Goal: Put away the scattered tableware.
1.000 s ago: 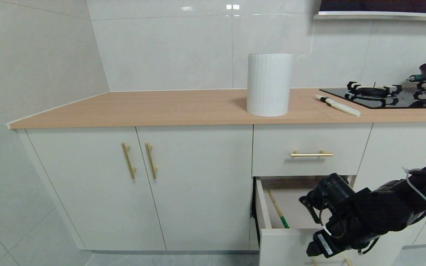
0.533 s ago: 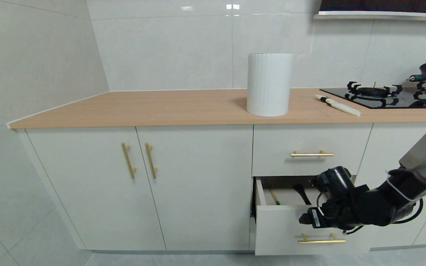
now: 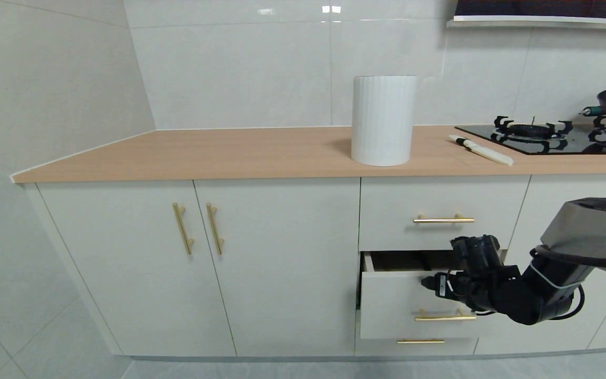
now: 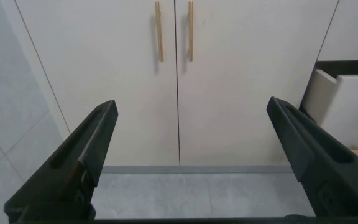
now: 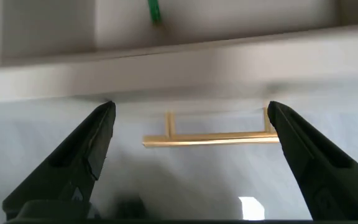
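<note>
White drawer fronts are seen at the right under the wooden counter (image 3: 229,152). The middle drawer (image 3: 397,305) stands slightly open, and a green-tipped utensil (image 5: 154,11) is seen inside. The right gripper (image 3: 430,281) is held close before that drawer's front, above its brass handle (image 3: 444,317), jaws spread wide and empty. The left gripper (image 4: 191,106), equally wide and empty, is faced toward the cupboard doors (image 4: 179,81). A knife (image 3: 481,150) lies on the counter, right of a white canister (image 3: 383,121).

No text, number or sign legible anywhere, one small white label (image 3: 442,287) on the right claw (image 3: 428,282), its print too small to make out
</note>
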{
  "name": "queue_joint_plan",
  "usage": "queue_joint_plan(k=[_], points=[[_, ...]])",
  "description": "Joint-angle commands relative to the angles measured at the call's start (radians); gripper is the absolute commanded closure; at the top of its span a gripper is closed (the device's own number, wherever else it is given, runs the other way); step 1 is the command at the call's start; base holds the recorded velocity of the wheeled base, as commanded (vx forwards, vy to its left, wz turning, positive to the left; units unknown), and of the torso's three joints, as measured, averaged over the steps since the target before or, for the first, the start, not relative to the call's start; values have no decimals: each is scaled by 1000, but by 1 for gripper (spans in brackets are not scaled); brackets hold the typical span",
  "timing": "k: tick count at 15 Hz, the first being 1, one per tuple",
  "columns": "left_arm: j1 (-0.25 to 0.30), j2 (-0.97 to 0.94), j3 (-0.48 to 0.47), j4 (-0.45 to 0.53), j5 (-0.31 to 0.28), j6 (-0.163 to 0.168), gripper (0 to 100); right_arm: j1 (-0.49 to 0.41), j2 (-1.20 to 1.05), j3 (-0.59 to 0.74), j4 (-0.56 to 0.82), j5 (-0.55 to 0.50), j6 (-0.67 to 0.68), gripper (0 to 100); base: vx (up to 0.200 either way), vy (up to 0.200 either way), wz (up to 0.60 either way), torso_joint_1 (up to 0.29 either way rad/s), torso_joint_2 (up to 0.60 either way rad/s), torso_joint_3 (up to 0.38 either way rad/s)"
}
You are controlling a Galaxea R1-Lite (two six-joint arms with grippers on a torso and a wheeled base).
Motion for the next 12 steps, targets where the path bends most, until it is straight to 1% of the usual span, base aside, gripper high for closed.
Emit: queue_joint_plan(k=[1,4,7,12], points=[[1,0,0,0,0,1,0,-8,47,-24,-18,-5,9,0,0,0,0,0,0,0],[1,0,0,0,0,1,0,-19,81,-65,-58,-26,63,0,0,0,0,0,0,0],[1,0,0,0,0,1,0,-27,124,-128,-58,-80,102,0,0,0,0,0,0,0],[1,0,0,0,0,1,0,-44,162,-207,-56,-89,160,0,0,0,0,0,0,0]])
